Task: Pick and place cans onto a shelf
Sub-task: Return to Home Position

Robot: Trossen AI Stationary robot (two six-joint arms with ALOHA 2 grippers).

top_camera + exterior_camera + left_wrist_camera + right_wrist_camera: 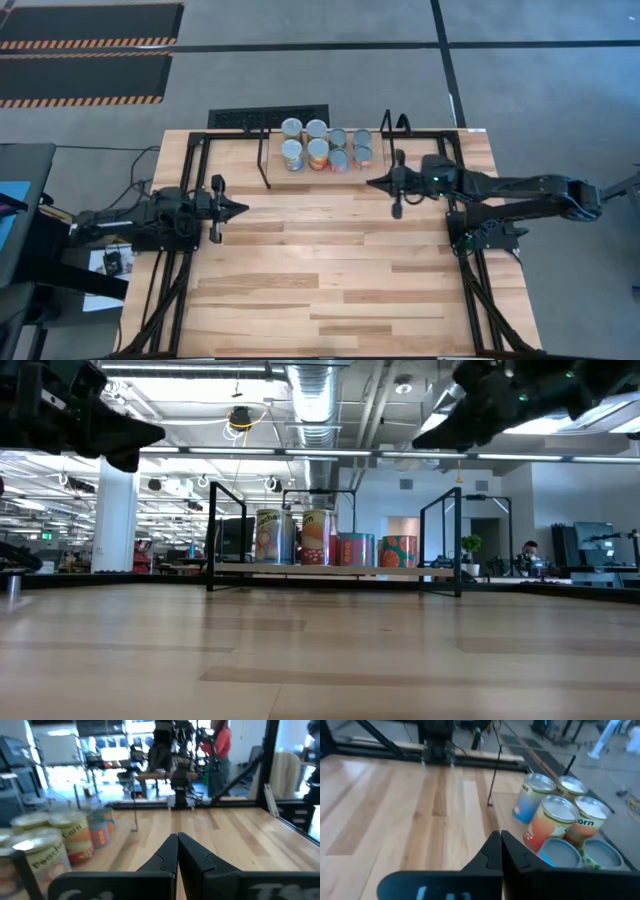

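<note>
Several cans with silvery tops and coloured labels stand upright in two rows on the light-wood shelf at the table's far middle; the low view shows the cans on the shelf board between black wire frames. My left gripper is shut and empty, level above the table's left side, its fingertips together. My right gripper is shut and empty, hanging above the table just right of the shelf, its fingertips together, the cans beyond them.
Black frame bars run along the table's left and right sides. A black grille lies behind the shelf. The wood tabletop stretches bare toward the near edge. A person in red stands in the room beyond the table.
</note>
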